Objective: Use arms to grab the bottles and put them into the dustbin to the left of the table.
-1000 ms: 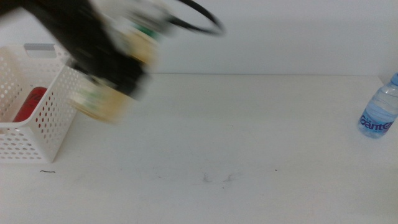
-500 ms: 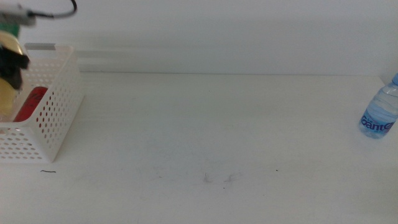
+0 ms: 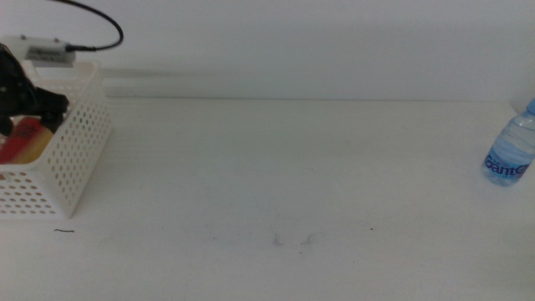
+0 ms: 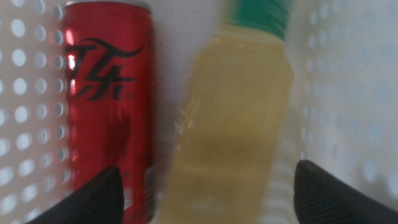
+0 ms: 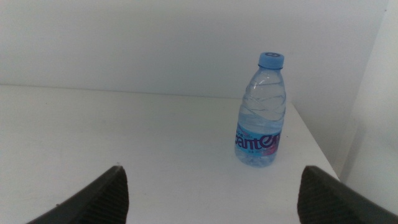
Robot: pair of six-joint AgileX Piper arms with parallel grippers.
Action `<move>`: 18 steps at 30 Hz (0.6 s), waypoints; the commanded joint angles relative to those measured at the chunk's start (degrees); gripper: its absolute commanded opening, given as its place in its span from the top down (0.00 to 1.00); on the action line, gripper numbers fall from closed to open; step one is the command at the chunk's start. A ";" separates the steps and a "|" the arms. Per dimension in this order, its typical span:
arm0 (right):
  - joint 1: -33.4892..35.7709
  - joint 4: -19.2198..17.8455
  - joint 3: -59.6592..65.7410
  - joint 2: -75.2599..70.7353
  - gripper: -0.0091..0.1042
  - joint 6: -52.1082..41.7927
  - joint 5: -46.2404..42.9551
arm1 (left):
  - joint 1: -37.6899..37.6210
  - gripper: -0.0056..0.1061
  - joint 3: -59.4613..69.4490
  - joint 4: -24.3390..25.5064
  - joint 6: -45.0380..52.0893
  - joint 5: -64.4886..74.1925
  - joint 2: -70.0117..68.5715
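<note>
Left wrist view looks straight down into the dustbin (image 4: 348, 74): the yellow bottle (image 4: 233, 130) lies beside the red can (image 4: 109, 106) on the basket floor, and the left end effector (image 4: 205, 193) stands spread wide above them, its two dark fingers well clear of the bottle on either side. The bottle looks blurred, so it may not have settled yet. In the middle view that end effector (image 3: 21, 96) sits over the dustbin (image 3: 79, 167) at the left edge of the counter (image 3: 292, 184), with yellow and red showing through the perforated wall.

Judging from this, the drop is made and the step in hand is getting the left arm out cleanly. It should rise straight up with the fingers kept apart, so neither one catches the basket rim or drags the bottle back out.

The water bottle (image 3: 510, 150) stands upright near the counter's far right edge. The right end effector (image 5: 211, 193) faces this bottle (image 5: 261, 112) with its fingers wide apart and well short of it. A level approach around the labelled middle should keep the bottle from tipping off the edge.
</note>
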 commanded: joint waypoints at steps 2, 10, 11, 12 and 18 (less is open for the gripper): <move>-0.41 -0.16 0.21 -0.25 0.28 -0.21 -0.38 | 0.18 0.11 -0.72 0.00 -0.51 1.95 -4.03; -0.41 -0.16 0.21 -0.25 0.28 -0.21 -0.38 | -0.53 0.11 -0.59 -13.03 2.81 7.54 -20.80; -0.41 -0.16 0.21 -0.25 0.28 -0.21 -0.38 | -0.76 0.11 -0.36 -15.81 5.17 8.40 -22.70; -0.41 -0.16 0.21 -0.25 0.28 -0.21 -0.38 | -1.52 0.11 0.01 -18.85 7.59 9.34 -25.18; -0.41 -0.16 0.21 -0.25 0.28 -0.21 -0.38 | -9.88 0.11 7.66 -33.26 16.30 7.11 -41.42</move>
